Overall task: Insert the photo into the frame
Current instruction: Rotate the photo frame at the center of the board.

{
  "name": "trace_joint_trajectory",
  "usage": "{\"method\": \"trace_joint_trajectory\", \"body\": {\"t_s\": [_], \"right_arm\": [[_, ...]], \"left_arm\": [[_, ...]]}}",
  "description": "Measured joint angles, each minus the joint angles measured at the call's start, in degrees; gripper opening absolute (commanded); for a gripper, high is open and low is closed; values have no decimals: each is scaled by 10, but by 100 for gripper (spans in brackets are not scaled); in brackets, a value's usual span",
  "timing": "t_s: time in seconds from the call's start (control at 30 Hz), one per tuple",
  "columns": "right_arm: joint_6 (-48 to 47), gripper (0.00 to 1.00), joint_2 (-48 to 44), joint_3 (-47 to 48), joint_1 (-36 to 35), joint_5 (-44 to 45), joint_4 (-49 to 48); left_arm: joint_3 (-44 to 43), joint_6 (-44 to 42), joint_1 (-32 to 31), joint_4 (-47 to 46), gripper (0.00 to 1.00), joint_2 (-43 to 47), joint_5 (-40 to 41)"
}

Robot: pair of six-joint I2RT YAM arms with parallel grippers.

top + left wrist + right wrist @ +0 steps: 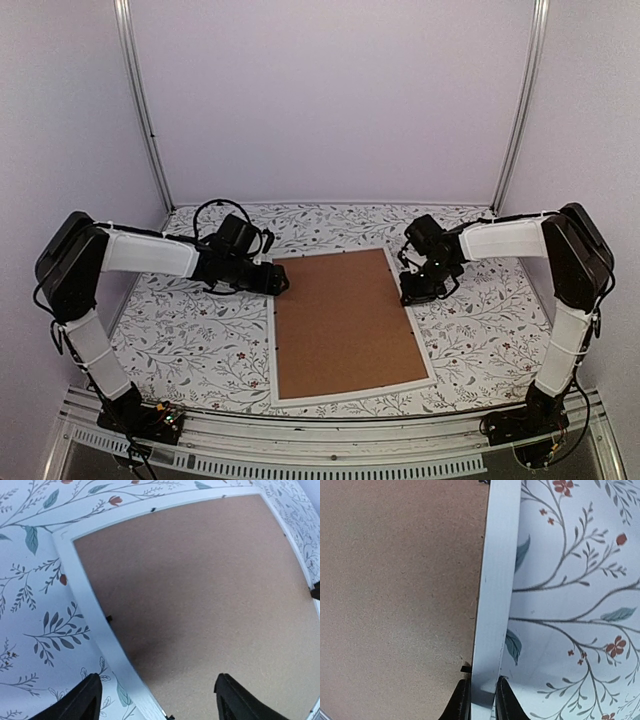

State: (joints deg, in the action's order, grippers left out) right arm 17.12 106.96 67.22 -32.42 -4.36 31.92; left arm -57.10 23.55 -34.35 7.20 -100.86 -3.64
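The frame (270,340) lies flat in the middle of the desk (180,340), back side up, its long sides running away from the arm bases and its thin white border showing all the way round. Filling it edge to edge is a plain brown backing board (345,320), seated inside the border. The photo is nowhere to be seen from any view, so where it sits cannot be told. A small black tab (109,618) pokes in from the left rail over the board's edge, and the right wrist view shows another on the right rail. On to the right hand (482,702): it is down on the frame's right rail towards the far end, closed tight, one of its fingers (461,702) on the board side and the other on the cloth side, with the white rail pinched between them. Across the way, the left hand (157,700) sits at the frame's left rail near the far corner, spread wide and gripping nothing. One dark fingertip is out over the floral cloth, the other over the brown board, and the white rail runs through the gap between them. Both arms reach in from the near corners, elbows out to the sides, on a desk covered in a pale cloth printed with leafy sprigs and small red flowers.
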Motion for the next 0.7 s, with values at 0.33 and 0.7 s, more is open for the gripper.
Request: {"method": "trace_joint_trajectory", "body": {"t_s": [0.33, 0.7], "right_arm": [[-121, 7, 71, 86, 4, -54, -16], [-272, 36, 111, 141, 7, -114, 7]], "left_arm": [[-2, -75, 10, -3, 97, 24, -16], [-121, -158, 41, 14, 97, -61, -25]]}}
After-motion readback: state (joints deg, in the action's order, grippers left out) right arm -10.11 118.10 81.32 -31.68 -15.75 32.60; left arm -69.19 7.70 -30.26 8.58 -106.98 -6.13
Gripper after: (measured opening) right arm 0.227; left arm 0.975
